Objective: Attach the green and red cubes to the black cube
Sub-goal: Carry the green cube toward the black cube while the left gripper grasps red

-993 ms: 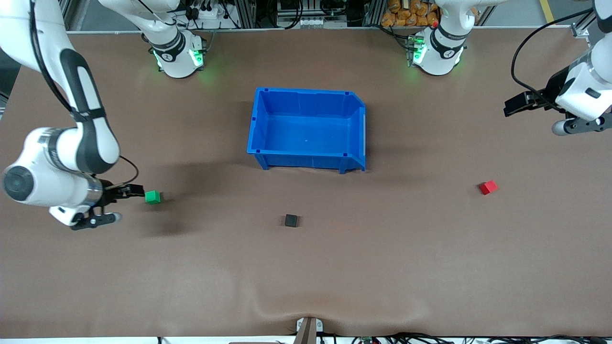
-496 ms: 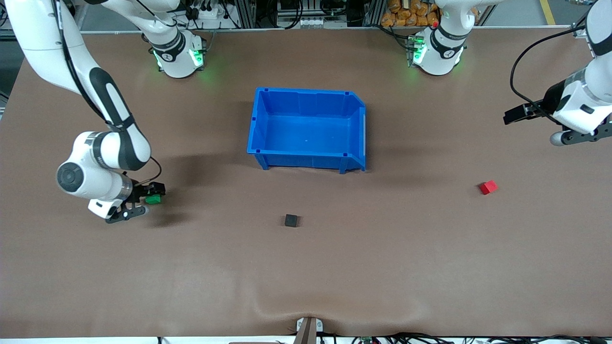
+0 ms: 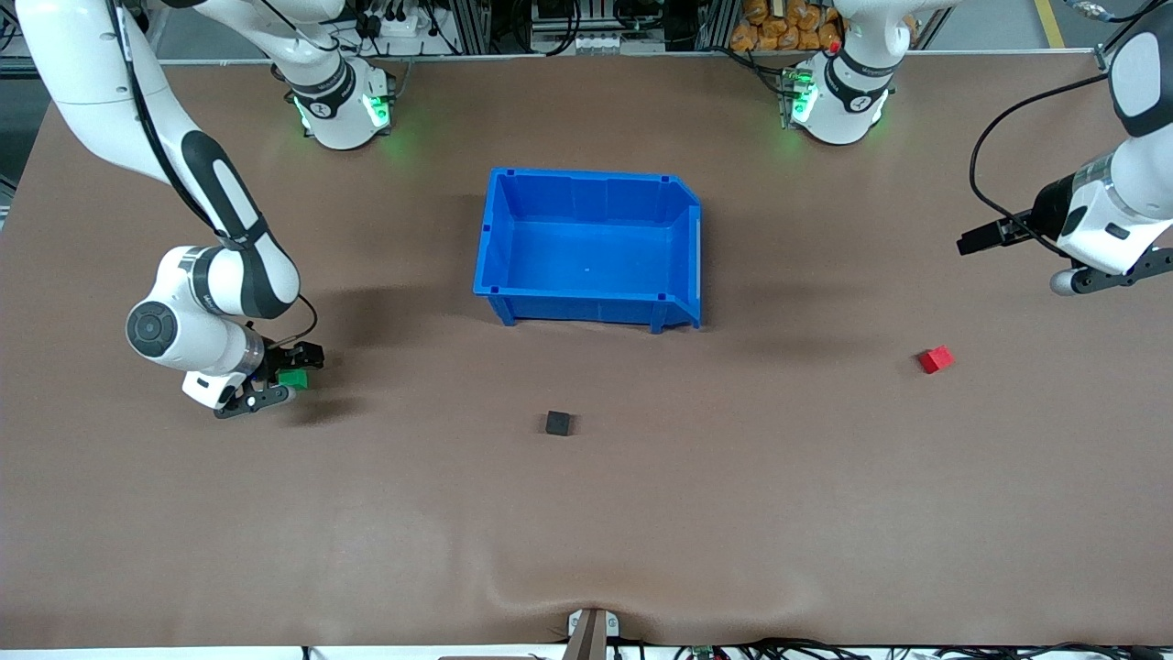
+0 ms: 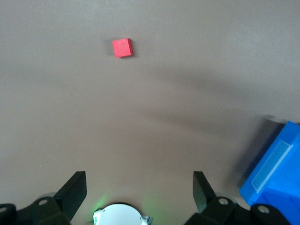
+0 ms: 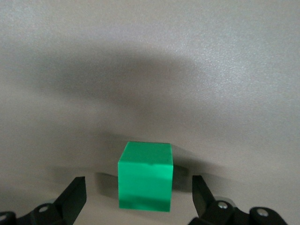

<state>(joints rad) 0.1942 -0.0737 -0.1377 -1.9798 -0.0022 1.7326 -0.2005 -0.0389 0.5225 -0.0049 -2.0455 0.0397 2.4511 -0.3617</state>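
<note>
The green cube [image 3: 294, 378] sits on the table toward the right arm's end. My right gripper [image 3: 286, 377] is open and low around it; in the right wrist view the green cube [image 5: 145, 176] lies between the two fingers without touching them. The black cube [image 3: 557, 423] lies in mid-table, nearer the front camera than the blue bin. The red cube [image 3: 937, 358] lies toward the left arm's end and shows in the left wrist view [image 4: 122, 47]. My left gripper [image 3: 985, 236] is open and empty, up in the air over bare table, apart from the red cube.
An empty blue bin [image 3: 590, 312] stands at mid-table, closer to the robots' bases than the black cube; its corner shows in the left wrist view [image 4: 276, 183]. The brown table cover has a ripple at its front edge [image 3: 586, 600].
My right gripper has moved toward the green cube and lowered until its open fingers stand either side of it. My left gripper has shifted slightly toward the front camera. The cubes have not moved.
</note>
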